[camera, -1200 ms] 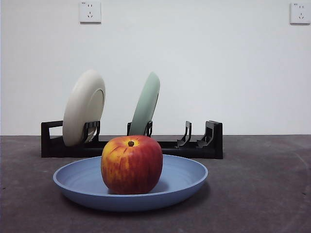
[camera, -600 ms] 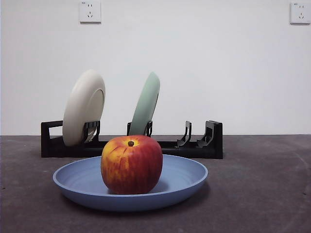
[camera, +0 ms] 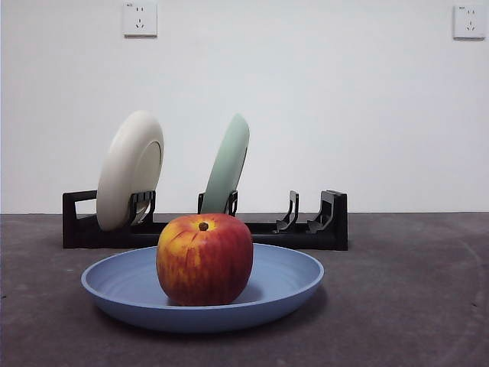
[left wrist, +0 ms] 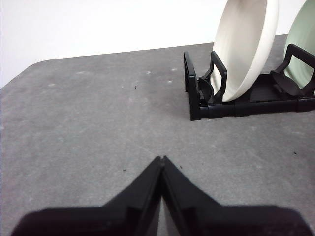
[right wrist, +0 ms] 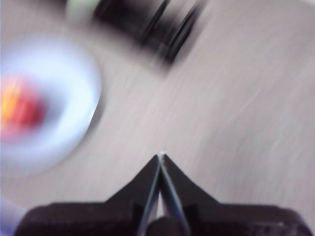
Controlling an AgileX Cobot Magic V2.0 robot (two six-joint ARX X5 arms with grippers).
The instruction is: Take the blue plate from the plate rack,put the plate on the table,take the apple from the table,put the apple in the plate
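The red and yellow apple (camera: 205, 259) sits upright in the blue plate (camera: 290, 281), which lies flat on the dark grey table (camera: 412, 306) in front of the black plate rack (camera: 328, 229). Neither arm shows in the front view. My left gripper (left wrist: 161, 160) is shut and empty above bare table near the rack's end (left wrist: 194, 98). My right gripper (right wrist: 161, 156) is shut and empty; its view is motion-blurred, with the blue plate (right wrist: 64, 73) and the apple (right wrist: 22, 110) off to one side, well apart from the jaws.
A cream-white plate (camera: 130, 170) and a pale green plate (camera: 227, 164) stand in the rack. Two rack slots at the right end hold nothing. A white wall with two sockets lies behind the table.
The whole front view has shifted slightly to the left. The apple and the plate have not moved relative to each other.
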